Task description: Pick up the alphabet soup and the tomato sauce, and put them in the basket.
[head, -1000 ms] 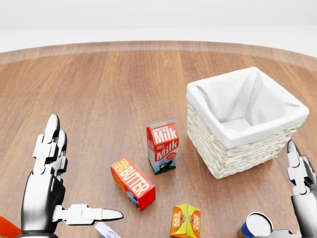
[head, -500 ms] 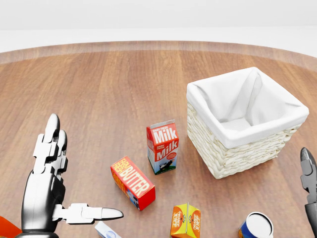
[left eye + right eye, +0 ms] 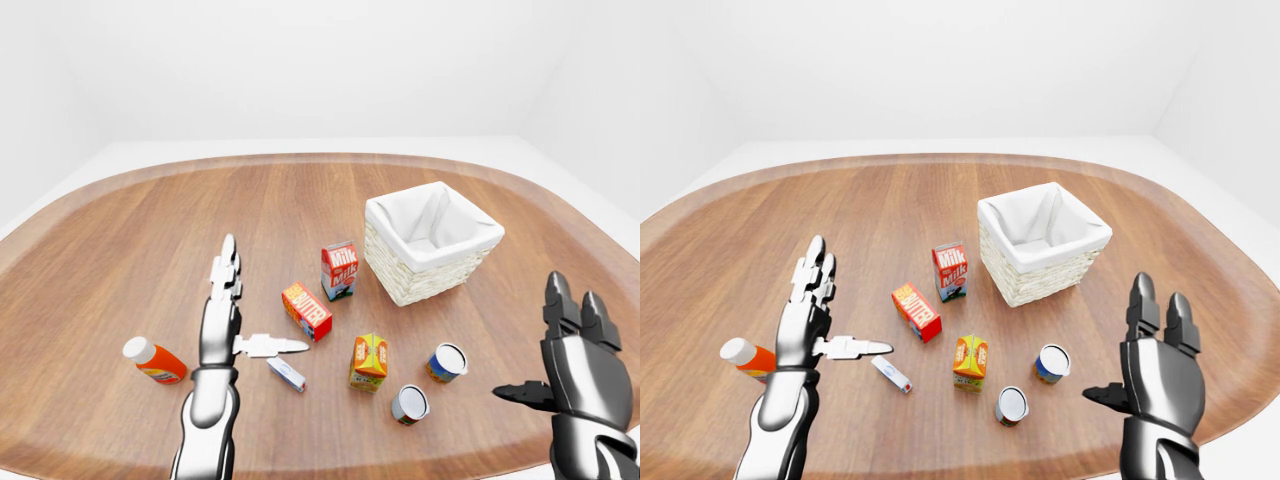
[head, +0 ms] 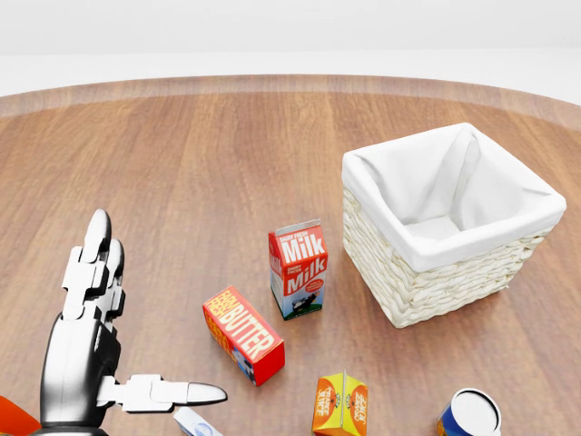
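Right-eye view | both cans, alphabet soup (image 3: 1050, 363) and tomato sauce (image 3: 1011, 405), stand near the table (image 3: 940, 200) bottom edge, below basket (image 3: 1043, 240) | left hand (image 3: 805, 320) and right hand (image 3: 1155, 375) released, empty | judgement: lower right hand beside nearer can, fingers around its wall, lift upright.

The left robot hand (image 4: 95, 350) hovers over the table (image 4: 200, 163), fingers spread — butter box (image 4: 242, 334) just right of its thumb, milk carton (image 4: 298, 269) and basket (image 4: 449, 222) farther right.
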Tool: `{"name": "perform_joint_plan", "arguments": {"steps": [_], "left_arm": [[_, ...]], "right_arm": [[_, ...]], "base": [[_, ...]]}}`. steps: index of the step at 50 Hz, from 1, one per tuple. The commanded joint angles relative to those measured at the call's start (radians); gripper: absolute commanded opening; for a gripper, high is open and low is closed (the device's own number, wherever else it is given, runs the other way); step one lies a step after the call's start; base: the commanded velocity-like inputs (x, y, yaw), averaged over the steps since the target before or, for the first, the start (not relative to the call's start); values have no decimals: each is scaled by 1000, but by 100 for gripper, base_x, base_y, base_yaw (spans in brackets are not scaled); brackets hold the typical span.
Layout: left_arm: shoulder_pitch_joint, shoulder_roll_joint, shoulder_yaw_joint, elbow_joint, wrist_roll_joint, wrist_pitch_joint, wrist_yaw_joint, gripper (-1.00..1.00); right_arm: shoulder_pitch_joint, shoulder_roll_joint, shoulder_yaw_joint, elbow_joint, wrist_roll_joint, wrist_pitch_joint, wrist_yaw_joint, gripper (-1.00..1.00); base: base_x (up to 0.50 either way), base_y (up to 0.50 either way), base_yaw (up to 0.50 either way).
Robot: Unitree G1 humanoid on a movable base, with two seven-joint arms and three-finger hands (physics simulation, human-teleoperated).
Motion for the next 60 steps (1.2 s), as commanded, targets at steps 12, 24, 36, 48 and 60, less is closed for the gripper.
{"name": "perform_joint_plan", "arguments": {"steps": [12,24,36,48,60], "left_arm": [[3,1,-1,5,-1,0,0,100],[2,1,0,4,-2,0,-2,100],[0,1,1,5,-1,0,-2,100],[5,1,-2,-7,-1,0,-2,100],[5,1,-1,-4,-2,0,-3,100]], "right_arm": [[32,-25,109,16,-310,0,-275,100],[60,-91,203,37,-369,0,-358,100],[74,-121,248,46,-383,0,-388,100],[90,-128,266,51,-410,0,-418,100],[94,-149,307,80,-445,0,-454,100]], "base": [[0,0,0],[0,0,0],[0,0,0],[0,0,0],[0,0,0]]}}
